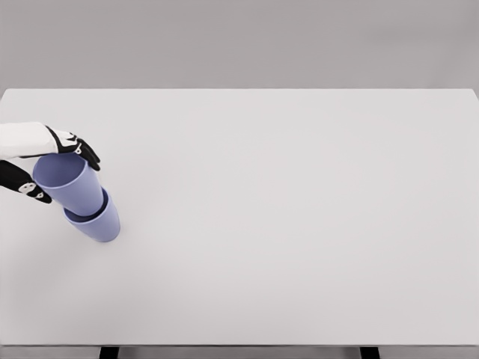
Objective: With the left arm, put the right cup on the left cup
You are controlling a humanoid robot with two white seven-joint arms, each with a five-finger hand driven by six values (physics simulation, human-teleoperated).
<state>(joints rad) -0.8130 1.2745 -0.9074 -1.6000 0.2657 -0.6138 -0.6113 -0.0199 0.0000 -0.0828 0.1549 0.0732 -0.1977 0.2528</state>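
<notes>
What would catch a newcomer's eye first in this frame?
The two blue-violet cups near the table's left edge: the upper cup sits nested in the lower cup. The left hand wraps the upper cup's rim, fingers curled around it. The white table fills the rest of the view.

A: How is the scene lit?
B: Bright, even, diffuse light; the white table (pixel 284 224) shows no glare.

A: Any shadows?
B: Only 1 faint, soft shadow, beside the stacked cups (pixel 84 198) near the table's left edge.

A: Image quality?
B: Slightly soft, smooth render; table edges run straight, without visible distortion.
</notes>
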